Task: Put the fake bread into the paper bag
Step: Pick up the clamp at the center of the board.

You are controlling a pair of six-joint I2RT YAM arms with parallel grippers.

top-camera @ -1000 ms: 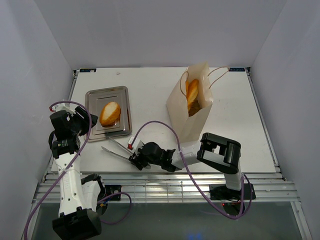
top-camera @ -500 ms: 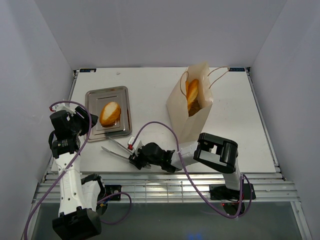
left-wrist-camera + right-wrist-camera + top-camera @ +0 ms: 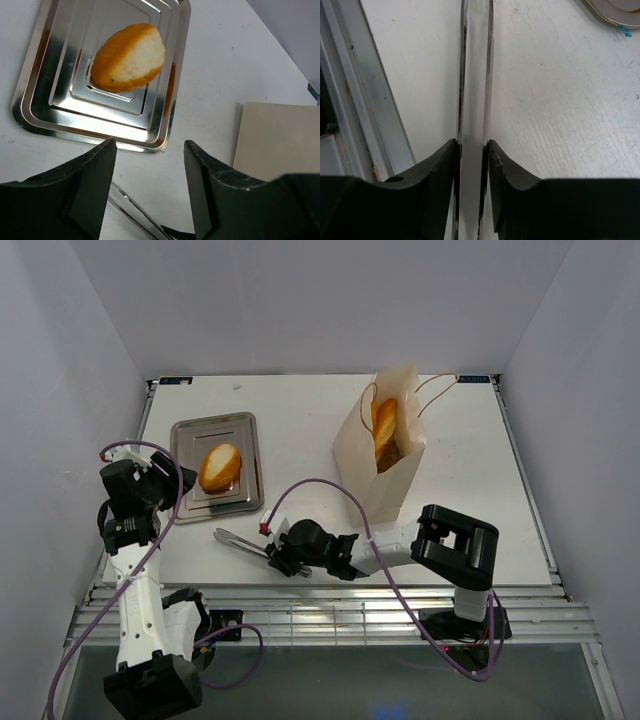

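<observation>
Right tool [image 3: 472, 145]: pinching silver tongs [image 3: 474, 75], blades squeezed together. Left tool [image 3: 149, 145]: spread, empty. Bread roll [image 3: 129, 58] on steel tray [image 3: 35, 100] just ahead.

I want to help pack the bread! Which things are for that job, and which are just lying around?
For the job: bread roll, bread in the bag, paper bag, tongs squeezed in the right gripper.
Just lying about: steel tray, which only holds the roll.

glossy bread roll [image 3: 127, 57] on mirror-shiny steel tray [image 3: 30, 107]; matt paper bag [image 3: 360, 455]; polished metal tongs [image 3: 472, 75].
</observation>
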